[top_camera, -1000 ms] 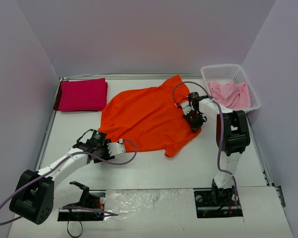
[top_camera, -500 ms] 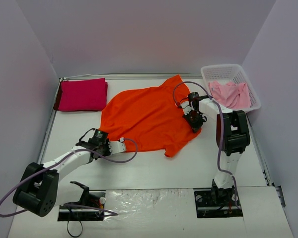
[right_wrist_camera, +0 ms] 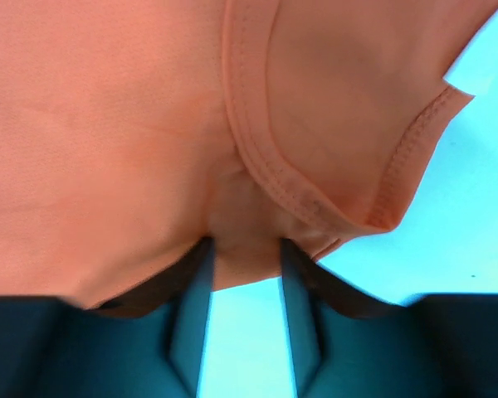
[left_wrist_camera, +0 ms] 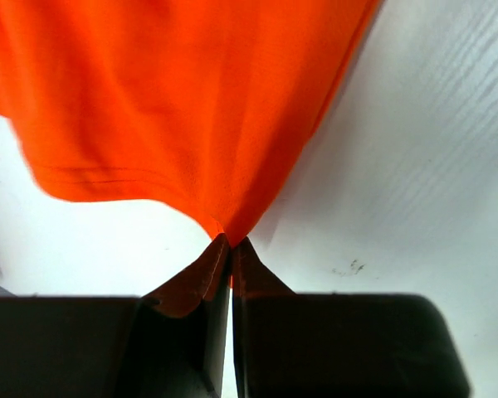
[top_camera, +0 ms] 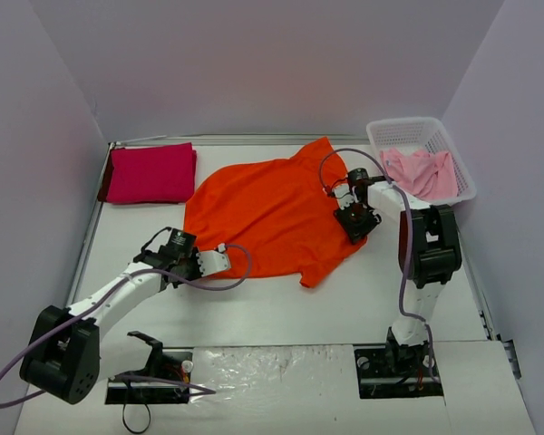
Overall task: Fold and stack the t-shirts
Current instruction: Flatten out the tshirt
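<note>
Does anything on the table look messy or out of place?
The pale pink t-shirt lies crumpled in the white basket, unfolded. The orange t-shirt is spread askew across the table. Nothing looks damaged.

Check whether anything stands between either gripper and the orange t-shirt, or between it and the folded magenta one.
Nothing visible does. The left gripper is shut on the near hem of the orange t-shirt; the right gripper straddles cloth by its collar. Only bare table lies between it and the magenta t-shirt.
</note>
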